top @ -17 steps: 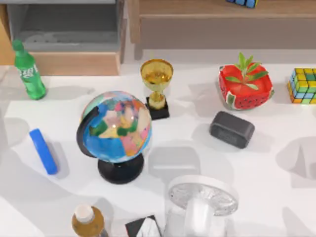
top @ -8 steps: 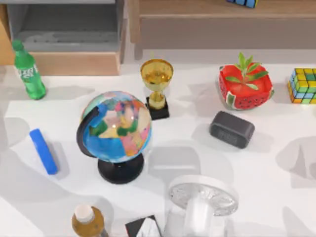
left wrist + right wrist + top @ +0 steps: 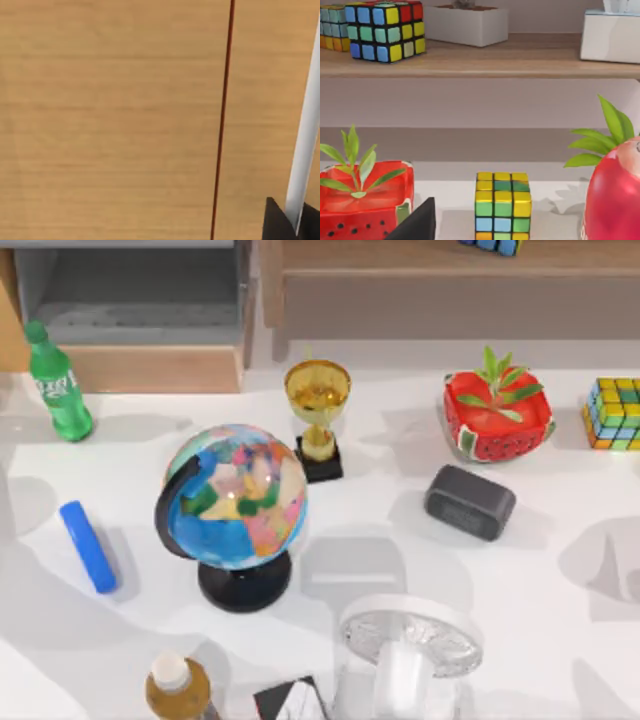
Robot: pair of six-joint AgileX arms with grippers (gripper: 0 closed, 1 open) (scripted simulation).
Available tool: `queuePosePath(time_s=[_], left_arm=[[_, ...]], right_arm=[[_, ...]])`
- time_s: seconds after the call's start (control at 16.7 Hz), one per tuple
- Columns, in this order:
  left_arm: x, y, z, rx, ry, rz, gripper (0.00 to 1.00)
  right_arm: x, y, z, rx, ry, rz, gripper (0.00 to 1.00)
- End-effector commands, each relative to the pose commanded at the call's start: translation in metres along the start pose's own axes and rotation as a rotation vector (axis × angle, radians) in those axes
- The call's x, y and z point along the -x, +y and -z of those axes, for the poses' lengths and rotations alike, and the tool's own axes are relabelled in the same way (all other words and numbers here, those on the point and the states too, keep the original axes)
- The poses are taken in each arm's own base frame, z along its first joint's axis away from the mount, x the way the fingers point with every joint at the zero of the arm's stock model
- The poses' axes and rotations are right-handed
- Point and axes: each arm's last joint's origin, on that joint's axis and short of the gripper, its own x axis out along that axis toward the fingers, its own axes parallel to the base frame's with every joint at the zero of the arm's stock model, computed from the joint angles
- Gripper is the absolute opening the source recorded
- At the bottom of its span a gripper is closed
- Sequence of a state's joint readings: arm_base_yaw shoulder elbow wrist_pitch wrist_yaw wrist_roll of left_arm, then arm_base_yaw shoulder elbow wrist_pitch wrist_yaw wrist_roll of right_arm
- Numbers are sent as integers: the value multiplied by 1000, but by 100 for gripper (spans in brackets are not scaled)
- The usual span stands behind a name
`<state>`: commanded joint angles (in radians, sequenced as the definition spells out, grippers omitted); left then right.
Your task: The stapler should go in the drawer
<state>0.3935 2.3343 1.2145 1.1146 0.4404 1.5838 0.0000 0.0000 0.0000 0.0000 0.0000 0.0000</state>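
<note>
While my fingers' state can't be told, one stapler (image 3: pixel 88 546) lies left of the globe (image 3: pixel 236 502), one drawer (image 3: pixel 135 315) beyond it; three cubes (image 3: pixel 502 206) (image 3: pixel 385 31); bottle label unreadable.

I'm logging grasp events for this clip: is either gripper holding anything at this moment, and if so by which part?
Nothing looks held. The stapler lies free on the table's left side, and the drawer stands open behind it.

1. The green bottle (image 3: pixel 56 385), standing just left of the drawer (image 3: pixel 150 368), is carrying a white label whose lettering is too small to read.
2. Nothing else is showing readable text or numbers.
</note>
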Motion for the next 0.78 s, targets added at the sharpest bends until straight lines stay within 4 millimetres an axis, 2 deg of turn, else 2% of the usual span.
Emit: queuePosePath(time_s=[0.18, 0.6, 0.78], left_arm=[[5, -4, 2, 11, 5, 13, 0], [58, -6, 1, 15, 3, 22, 0], [64, -5, 1, 13, 3, 17, 0]], right_arm=[[0, 0, 0, 0, 0, 0, 100], [0, 0, 0, 0, 0, 0, 100], [0, 0, 0, 0, 0, 0, 100]])
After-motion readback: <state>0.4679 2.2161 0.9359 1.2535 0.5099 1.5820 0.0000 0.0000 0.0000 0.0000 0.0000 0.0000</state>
